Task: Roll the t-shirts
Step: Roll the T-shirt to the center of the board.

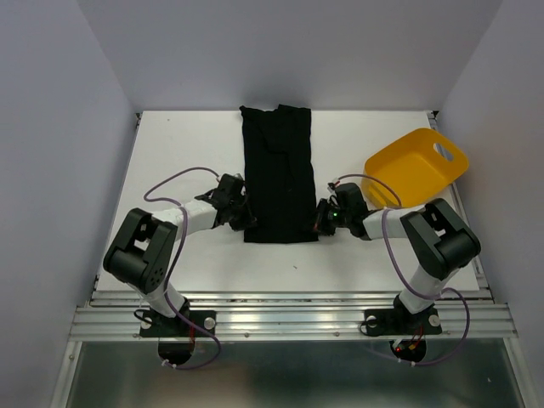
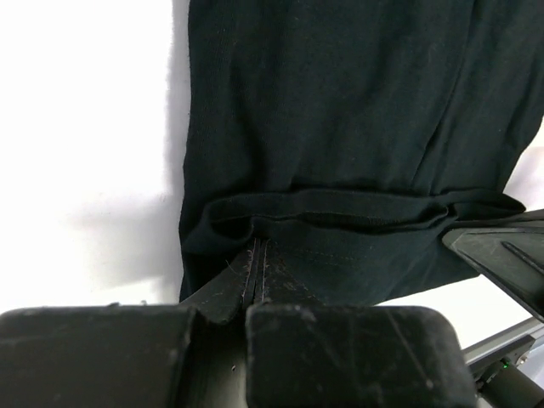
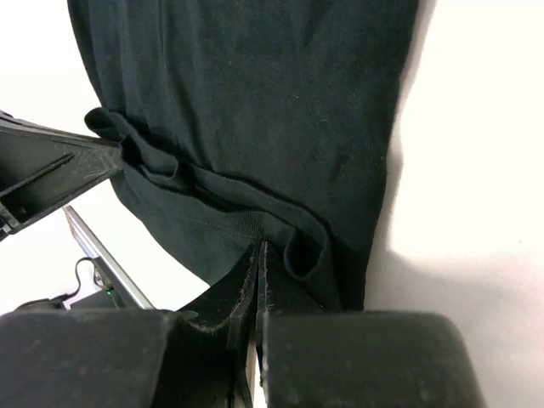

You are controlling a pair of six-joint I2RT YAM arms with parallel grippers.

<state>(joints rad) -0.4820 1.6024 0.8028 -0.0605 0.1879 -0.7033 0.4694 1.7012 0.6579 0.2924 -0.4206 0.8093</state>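
- A white table (image 1: 170,153) fills a booth of plain pale walls (image 1: 51,102), and both arms reach out over it from its near edge.
- One black t-shirt (image 1: 279,170) lies flat between the two grippers. It is folded into a long narrow strip that runs straight away from them towards the far edge.
- A yellow tub (image 1: 416,166) sits upright beyond and outboard of the right gripper (image 1: 320,219), well apart from the cloth.
- The left gripper (image 1: 246,219) is at the strip's near left corner and the right gripper at its near right corner, so the two face each other across the near hem (image 2: 340,255).
- Both wrist views show the jaws pressed together with the hem's edge running into the tips. Each looks clamped on cloth, not on air.
- Just ahead of the fingertips the fabric bunches into a low ridge across the strip, which I read as the first turn of the roll.
- The cotton looks light, limp and prone to sagging between two holds. The corners of the near hem seem the right places to grip, and both ends would need to advance evenly or the roll will skew.
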